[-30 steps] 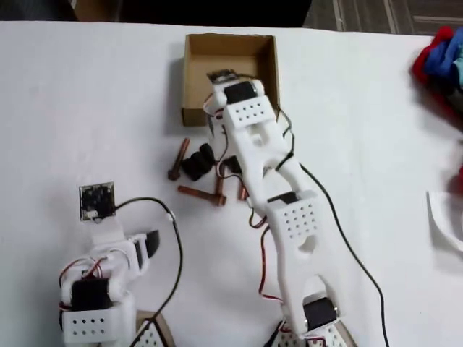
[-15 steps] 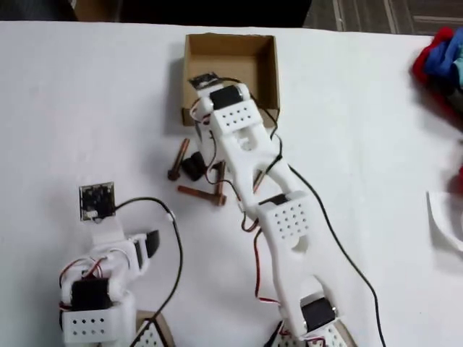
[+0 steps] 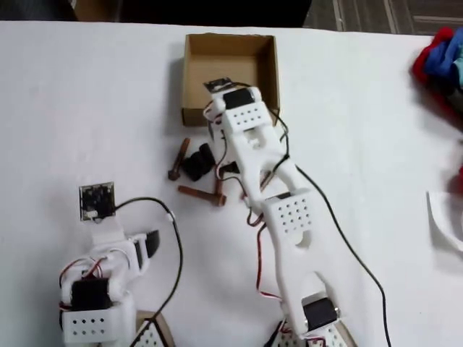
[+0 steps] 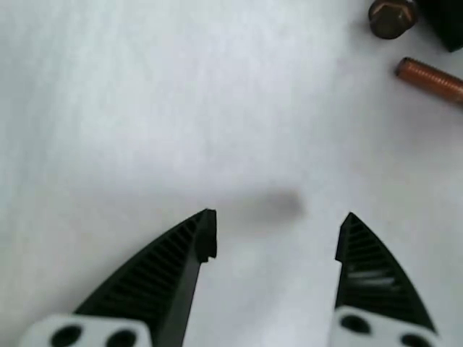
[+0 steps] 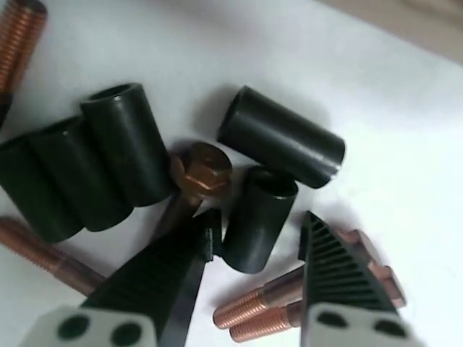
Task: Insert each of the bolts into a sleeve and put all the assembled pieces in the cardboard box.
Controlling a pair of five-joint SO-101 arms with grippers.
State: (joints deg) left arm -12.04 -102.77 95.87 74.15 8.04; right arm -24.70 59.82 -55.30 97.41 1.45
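Note:
The cardboard box [image 3: 230,54] stands open at the table's far middle. In front of it lie copper bolts [image 3: 201,194] and black sleeves [image 3: 197,163] in a loose heap. My right arm [image 3: 289,217] stretches from the near edge to this heap. My right gripper [image 5: 259,235] is open, its fingers on either side of an upright black sleeve [image 5: 259,213]. A hex-headed bolt [image 5: 201,172] lies right beside that sleeve, with more sleeves [image 5: 130,141] and bolts [image 5: 304,300] around. My left gripper [image 4: 275,238] is open over bare table at the near left, with a bolt head [image 4: 391,16] far ahead.
The small black board [image 3: 97,200] on a cable at the end of the left arm [image 3: 108,267] is its own wrist camera. Red and blue cloth [image 3: 441,58] sits at the far right edge and a white object [image 3: 445,220] at the right edge. White table surrounds the heap.
The right arm swung a little left over the heap, then came back right to about where it was. The left arm has not moved.

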